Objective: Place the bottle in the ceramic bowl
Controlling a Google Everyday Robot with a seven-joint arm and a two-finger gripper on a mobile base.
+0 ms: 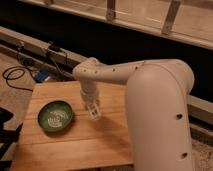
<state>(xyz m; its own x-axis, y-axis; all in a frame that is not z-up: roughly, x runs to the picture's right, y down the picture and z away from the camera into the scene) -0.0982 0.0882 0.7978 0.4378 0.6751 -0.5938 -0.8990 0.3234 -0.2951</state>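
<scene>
The green ceramic bowl (pixel 55 116), with a whitish pattern at its centre, sits on the left part of the wooden table (pixel 75 145). My gripper (pixel 93 109) points down over the table's middle, just right of the bowl. The small white bottle (pixel 95 114) sits tilted at the gripper's tip, and the gripper is shut on it. The bottle is well above the tabletop, about a bottle's length right of the bowl's rim. My white arm comes in from the right and hides the table's right side.
Black cables (pixel 15 75) and a blue object (pixel 42 76) lie on the floor behind the table's left corner. A dark wall with a rail (pixel 30 40) runs behind the table. A dark object (pixel 5 120) stands at the table's left edge.
</scene>
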